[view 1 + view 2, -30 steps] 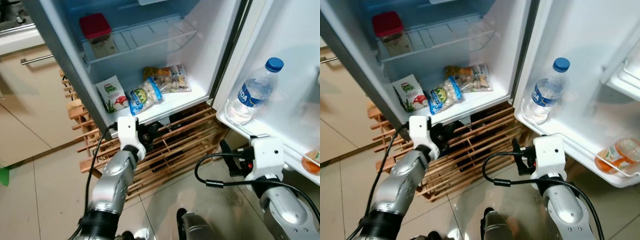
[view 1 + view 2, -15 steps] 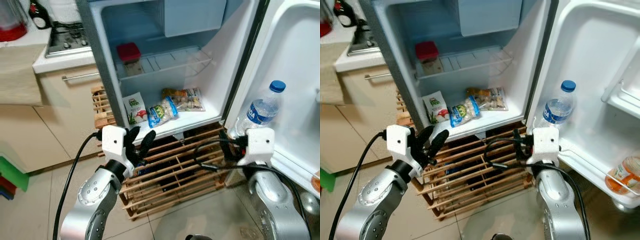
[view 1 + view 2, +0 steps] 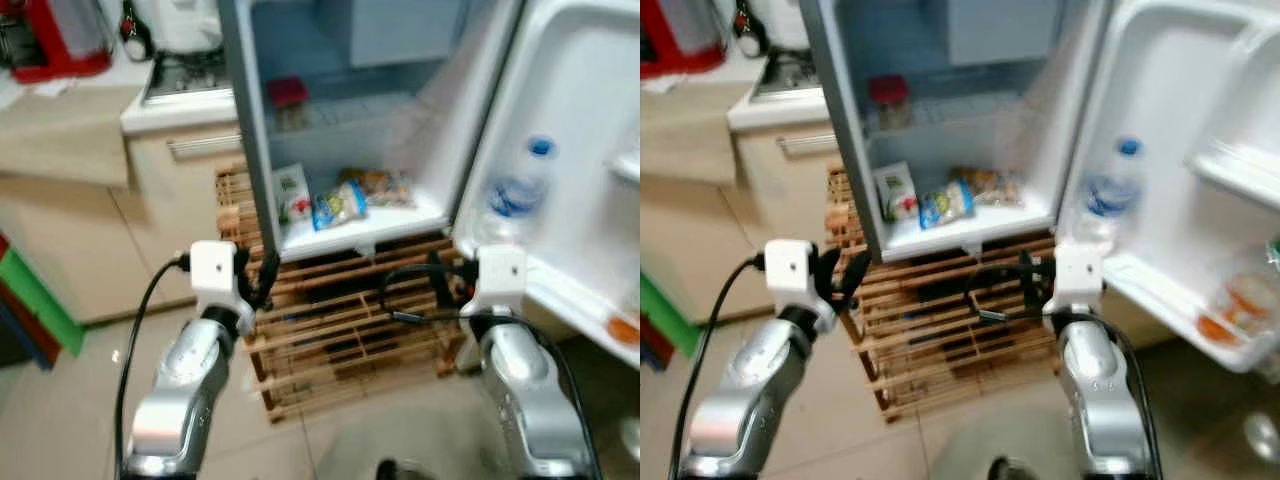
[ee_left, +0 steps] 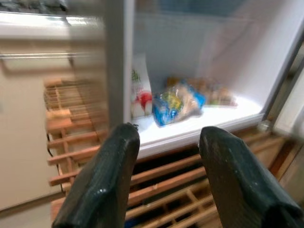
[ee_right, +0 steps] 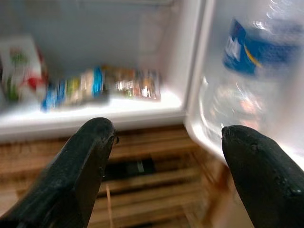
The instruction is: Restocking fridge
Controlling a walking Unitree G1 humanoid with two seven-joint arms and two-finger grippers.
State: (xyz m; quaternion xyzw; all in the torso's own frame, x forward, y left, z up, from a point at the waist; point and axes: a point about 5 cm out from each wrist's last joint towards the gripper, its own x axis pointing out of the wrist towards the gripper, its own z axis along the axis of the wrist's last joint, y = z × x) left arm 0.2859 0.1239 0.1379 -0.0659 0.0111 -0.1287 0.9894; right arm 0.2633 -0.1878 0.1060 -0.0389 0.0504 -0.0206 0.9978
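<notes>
The small fridge (image 3: 345, 60) stands open on a wooden rack (image 3: 350, 330). A red-lidded container (image 3: 288, 95) sits on its wire shelf. On the fridge floor lie a white carton (image 3: 292, 195), a blue snack bag (image 3: 340, 203) and another packet (image 3: 385, 187). A water bottle (image 3: 515, 185) stands in the door shelf. My left gripper (image 3: 262, 285) is open and empty, low before the fridge's left edge; the left wrist view has its fingers (image 4: 114, 180) framing the blue bag (image 4: 178, 102). My right gripper (image 3: 445, 285) is open and empty below the door hinge, and its wrist view takes in the bottle (image 5: 259, 52).
The open door (image 3: 585, 90) swings out on the right, with an orange item (image 3: 625, 330) in its lower shelf. A counter with a hob (image 3: 185, 80) and a red appliance (image 3: 60, 40) lies to the left, above cabinets (image 3: 150, 220). Green and red things (image 3: 35, 305) sit low on the left.
The whole picture has shifted and blurred: the camera has drawn back, so the fridge looks smaller and farther. Both grippers stay open and empty in front of it.
</notes>
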